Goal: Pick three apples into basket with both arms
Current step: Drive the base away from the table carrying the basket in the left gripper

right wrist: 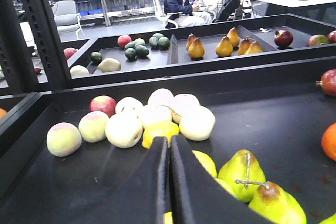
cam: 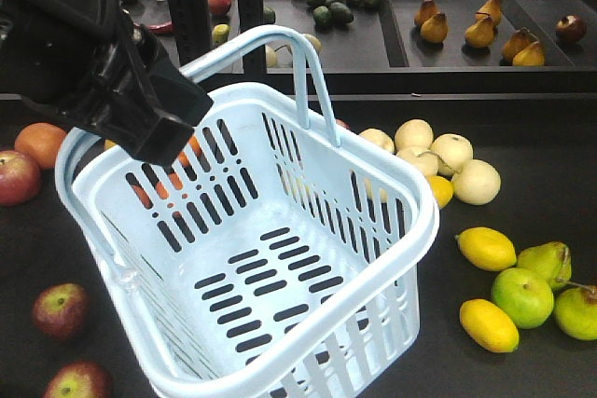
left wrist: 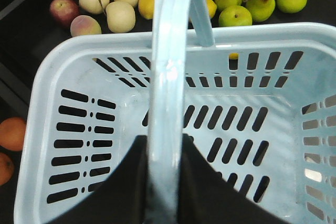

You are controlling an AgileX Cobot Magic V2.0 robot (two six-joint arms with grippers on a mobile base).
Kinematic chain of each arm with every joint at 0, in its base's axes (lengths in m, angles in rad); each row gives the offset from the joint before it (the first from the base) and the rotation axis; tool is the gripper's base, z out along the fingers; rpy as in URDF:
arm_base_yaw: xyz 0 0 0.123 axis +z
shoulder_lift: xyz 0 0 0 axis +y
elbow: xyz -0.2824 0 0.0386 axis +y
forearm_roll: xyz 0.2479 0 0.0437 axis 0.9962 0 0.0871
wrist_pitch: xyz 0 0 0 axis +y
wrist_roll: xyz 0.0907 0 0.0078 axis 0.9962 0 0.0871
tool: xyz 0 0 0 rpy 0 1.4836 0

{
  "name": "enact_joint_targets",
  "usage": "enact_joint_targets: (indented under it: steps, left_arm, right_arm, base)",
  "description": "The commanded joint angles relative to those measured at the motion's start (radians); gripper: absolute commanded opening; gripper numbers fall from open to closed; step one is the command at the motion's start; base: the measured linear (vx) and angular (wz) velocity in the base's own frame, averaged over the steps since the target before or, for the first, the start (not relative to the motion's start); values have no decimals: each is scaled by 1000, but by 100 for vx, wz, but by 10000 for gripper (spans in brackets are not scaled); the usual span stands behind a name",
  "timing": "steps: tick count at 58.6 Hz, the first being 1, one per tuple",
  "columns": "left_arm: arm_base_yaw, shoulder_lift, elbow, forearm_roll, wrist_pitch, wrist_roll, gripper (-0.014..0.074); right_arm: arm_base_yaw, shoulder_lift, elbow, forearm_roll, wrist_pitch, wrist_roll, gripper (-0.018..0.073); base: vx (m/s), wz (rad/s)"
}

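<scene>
With left pincer (left wrist: 164, 148) clamped on the handle (left wrist: 167, 77) of the empty basket (cam: 410, 195), hung tilted over the bench (cam: 541, 230), level it near the three dark apples (cam: 61, 309) beside it, then spread the right pincer (right wrist: 169, 153), pressed shut on nothing, before reaching.

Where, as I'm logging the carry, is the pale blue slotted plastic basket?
The basket fills the front view's centre, tilted, handle clamped in the left end effector, yellow lemons to its right.

Smooth, glossy plastic basket (left wrist: 262, 32); matt black table (cam: 560, 193).
</scene>
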Motion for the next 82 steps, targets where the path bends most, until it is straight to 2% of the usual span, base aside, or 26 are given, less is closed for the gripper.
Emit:
enact_joint_targets:
  steps: [1,31,82]
  left_arm:
    - [3,-27,-28,-12,-41,-12,-6]
    - [3,-27,-28,-12,-41,-12,-6]
    - [3,-27,-28,-12,-41,-12,-6]
  right_arm:
    - [-4,-12,14,-2,-75,-7,-5]
    - [-4,-12,14,-2,-75,-7,-5]
    - [-4,-12,14,-2,-75,-7,-5]
  base:
    - [-1,5]
    - [-4,18]
    - [-11,47]
